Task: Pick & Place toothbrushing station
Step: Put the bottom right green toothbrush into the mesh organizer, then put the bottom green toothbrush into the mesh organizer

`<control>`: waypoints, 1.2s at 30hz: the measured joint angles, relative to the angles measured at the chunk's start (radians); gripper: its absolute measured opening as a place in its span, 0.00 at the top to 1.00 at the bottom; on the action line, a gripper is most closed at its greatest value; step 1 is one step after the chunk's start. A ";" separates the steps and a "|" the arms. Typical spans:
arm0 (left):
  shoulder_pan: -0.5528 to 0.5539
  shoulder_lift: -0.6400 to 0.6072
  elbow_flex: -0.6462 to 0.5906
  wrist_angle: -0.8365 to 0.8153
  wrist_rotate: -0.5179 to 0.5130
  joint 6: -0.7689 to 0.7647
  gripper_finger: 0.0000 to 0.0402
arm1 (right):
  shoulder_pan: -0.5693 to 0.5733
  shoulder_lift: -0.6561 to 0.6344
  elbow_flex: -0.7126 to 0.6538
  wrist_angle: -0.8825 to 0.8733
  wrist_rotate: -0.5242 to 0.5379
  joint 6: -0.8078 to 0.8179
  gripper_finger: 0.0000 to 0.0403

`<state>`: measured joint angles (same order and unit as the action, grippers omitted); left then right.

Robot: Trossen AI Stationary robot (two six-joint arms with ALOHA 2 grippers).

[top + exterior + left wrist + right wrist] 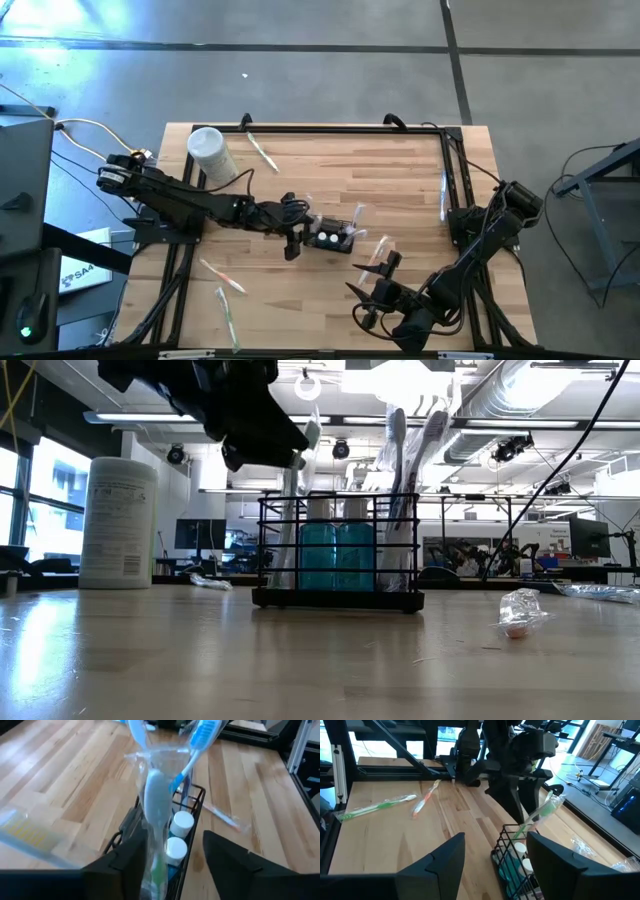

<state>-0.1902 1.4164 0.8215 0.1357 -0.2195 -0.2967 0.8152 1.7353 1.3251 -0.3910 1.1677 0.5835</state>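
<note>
Your left pincer (172,865) hangs parted over the left end of the black wire toothbrushing station (333,236) at mid-counter (400,180), straddling a clear-wrapped green toothbrush (152,810) without gripping it. Your right pincer (495,857) waits released, near-right of the station.

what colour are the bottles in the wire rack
Teal small bottles with white caps, clearest in the low view.
</note>
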 joint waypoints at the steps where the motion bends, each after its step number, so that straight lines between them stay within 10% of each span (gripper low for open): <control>1: 0.000 -0.005 0.000 -0.007 0.000 0.001 0.50 | 0.000 0.000 0.000 -0.001 0.000 0.000 0.49; 14: 0.000 -0.195 0.000 -0.211 -0.034 0.001 0.45 | 0.000 0.000 0.000 -0.004 -0.020 0.000 0.49; 25: -0.179 -0.307 0.001 -0.564 0.184 0.013 0.46 | 0.000 0.000 0.000 -0.021 -0.024 0.000 0.49; 36: -0.395 -0.307 0.000 -0.967 0.207 -0.741 0.46 | -0.025 0.000 0.000 -0.017 -0.053 0.021 0.49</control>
<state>-0.5852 1.1091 0.8215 -0.8310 -0.0120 -1.0376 0.7900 1.7355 1.3251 -0.4083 1.1147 0.6048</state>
